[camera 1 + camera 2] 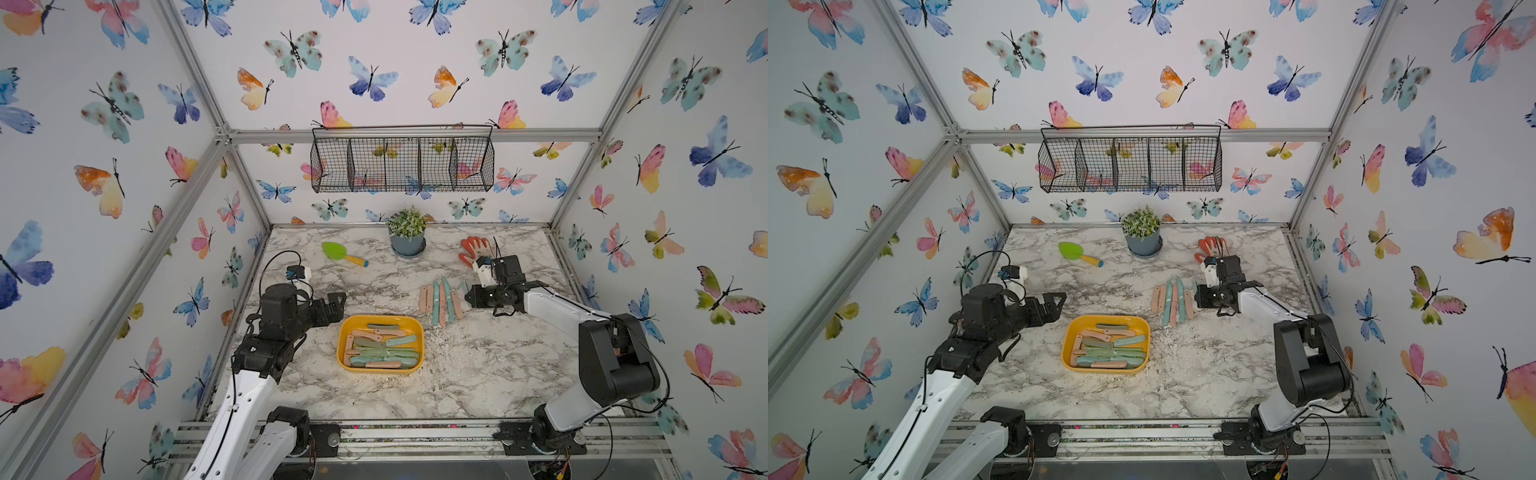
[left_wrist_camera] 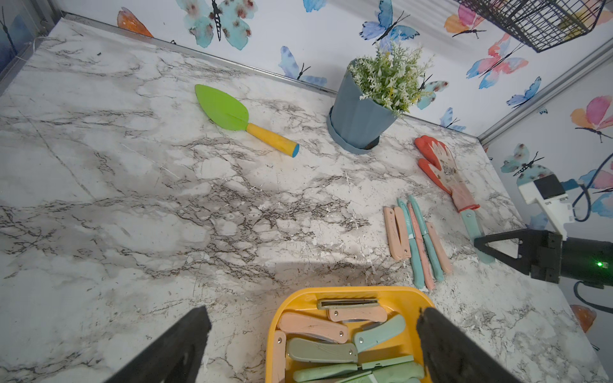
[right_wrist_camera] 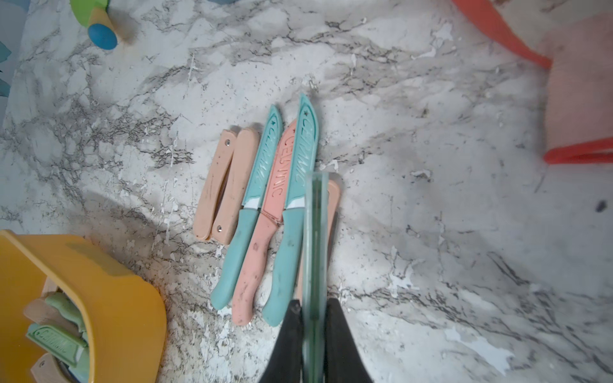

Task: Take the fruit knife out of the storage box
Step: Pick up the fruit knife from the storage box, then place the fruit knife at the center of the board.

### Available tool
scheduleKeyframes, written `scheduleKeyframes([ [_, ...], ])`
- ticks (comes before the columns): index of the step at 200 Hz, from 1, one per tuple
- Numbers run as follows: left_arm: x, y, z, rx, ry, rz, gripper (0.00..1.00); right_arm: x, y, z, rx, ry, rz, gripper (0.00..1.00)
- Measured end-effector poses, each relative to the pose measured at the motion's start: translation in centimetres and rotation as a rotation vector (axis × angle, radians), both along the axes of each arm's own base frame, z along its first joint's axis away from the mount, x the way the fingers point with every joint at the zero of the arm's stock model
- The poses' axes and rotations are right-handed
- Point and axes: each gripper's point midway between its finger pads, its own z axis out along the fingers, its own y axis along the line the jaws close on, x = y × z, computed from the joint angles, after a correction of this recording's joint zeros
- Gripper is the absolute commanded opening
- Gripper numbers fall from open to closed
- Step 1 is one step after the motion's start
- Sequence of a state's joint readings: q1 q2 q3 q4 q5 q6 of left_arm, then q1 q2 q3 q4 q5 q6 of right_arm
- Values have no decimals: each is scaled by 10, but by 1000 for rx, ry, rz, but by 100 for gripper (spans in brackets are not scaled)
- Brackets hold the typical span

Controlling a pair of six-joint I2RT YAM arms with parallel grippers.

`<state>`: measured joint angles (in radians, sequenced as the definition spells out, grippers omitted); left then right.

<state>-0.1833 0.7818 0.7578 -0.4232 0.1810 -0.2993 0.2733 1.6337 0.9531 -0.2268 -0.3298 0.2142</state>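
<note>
**Fruit knife** (image 3: 315,252): a slim, pale teal folding knife, closed, seen edge-on in the right wrist view. It is outside the storage box (image 1: 380,318), beyond the box's far right corner. It sits just beside a row of knives (image 1: 441,301) lying on the table. Whether it touches the table cannot be told.

**Storage box:** shallow, yellow-orange, with rounded corners. It holds a loose heap of peach, green and teal knives.

**Right gripper** (image 3: 315,303): fingers pressed close on the fruit knife, pinching its near end. The knife projects straight ahead of the tips.

**Left gripper** (image 2: 313,316): fingers spread wide, holding nothing, poised at the box's left side. In the wrist view one finger (image 2: 441,345) stands in front of the box's rim.

**Table top** (image 1: 478,365): white-grey marble pattern, flecked with white chips around the box. Further beyond the box lie a green trowel (image 1: 343,253), a potted plant (image 1: 407,232) and an orange glove (image 1: 476,247).

**Room:** the walls carry butterfly paper. A black wire basket (image 1: 402,160) hangs on the back wall.
</note>
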Motion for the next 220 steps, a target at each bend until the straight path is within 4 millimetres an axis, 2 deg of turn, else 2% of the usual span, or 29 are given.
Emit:
scheduleKeyframes([
  [52,0,0,0,1,0,1,98,-3,-10,-28,37,94,-27,12],
  [125,0,1,0,2,0,3,98,0,-6,-44,98,135,-26,12],
  [175,0,1,0,2,-1,3,99,4,-4,-43,125,127,-29,12],
  [220,0,1,0,2,0,4,98,4,-3,-50,145,145,-34,12],
])
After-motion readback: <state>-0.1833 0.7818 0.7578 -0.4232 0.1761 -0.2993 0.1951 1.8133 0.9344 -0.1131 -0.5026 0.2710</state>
